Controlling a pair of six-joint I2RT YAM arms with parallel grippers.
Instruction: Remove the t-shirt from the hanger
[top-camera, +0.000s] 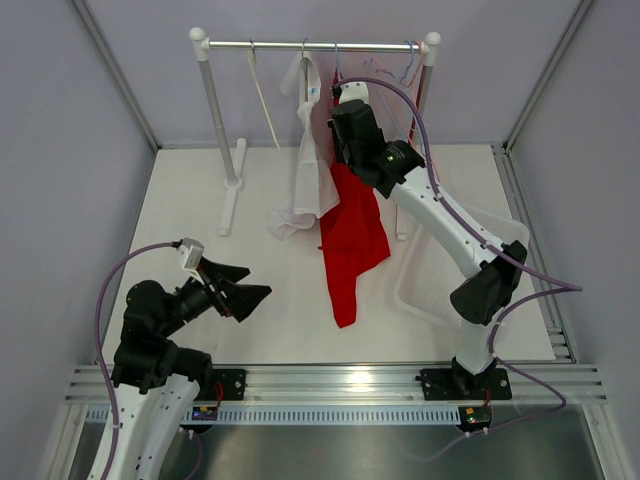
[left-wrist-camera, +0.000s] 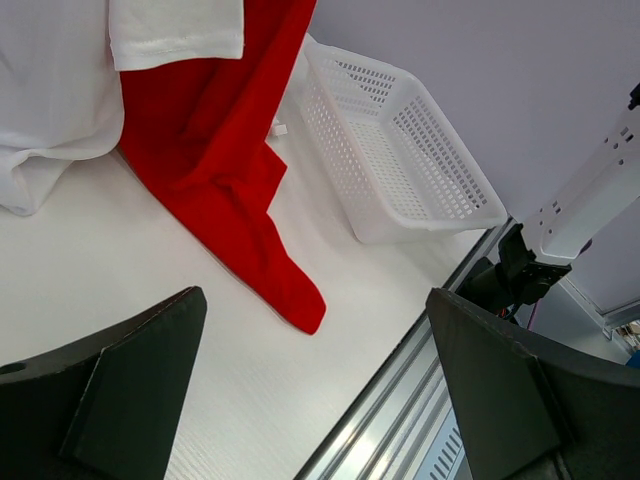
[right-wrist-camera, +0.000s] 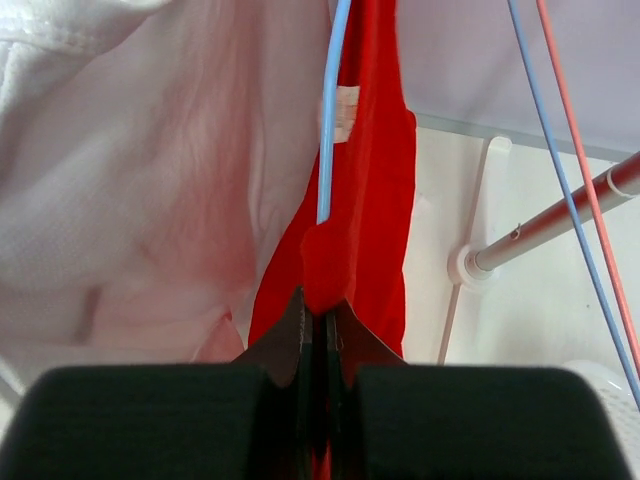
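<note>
**Desk:** Where is the shirt in this one?

**Photographer:** The red t-shirt (top-camera: 352, 235) hangs from the garment rail (top-camera: 320, 44) at twelve o'clock on the worktop (top-camera: 190, 200). Its lower end trails down onto the white surface toward six o'clock. From the right wrist camera, a pale blue hanger (right-wrist-camera: 330, 110) wire runs down into the top of the red cloth.

**Desk:** And the right arm?

**Photographer:** It reaches up to the rail. The right gripper (right-wrist-camera: 318, 305) is pinched closed on a fold of the red t-shirt just under that blue wire, with fabric bunched above its fingertips. From overhead, the gripper sits at the top of the shirt.

**Desk:** The left arm?

**Photographer:** It is low, at about eight o'clock and well apart from the shirt. The left gripper (top-camera: 245, 283) stands wide open and has hold of nothing. Its wrist camera looks between the two dark fingers (left-wrist-camera: 120, 390) at the shirt's trailing red tip.

**Desk:** What else is in frame?

**Photographer:** A white garment (top-camera: 310, 170) hangs just beside the red one, on its nine o'clock side, and touches it. A white mesh basket (left-wrist-camera: 400, 150) sits at about four o'clock on the worktop, near the shirt's hem. More wire hangers (right-wrist-camera: 560, 150), one blue and one pink, hang toward the rail's three o'clock end.
</note>
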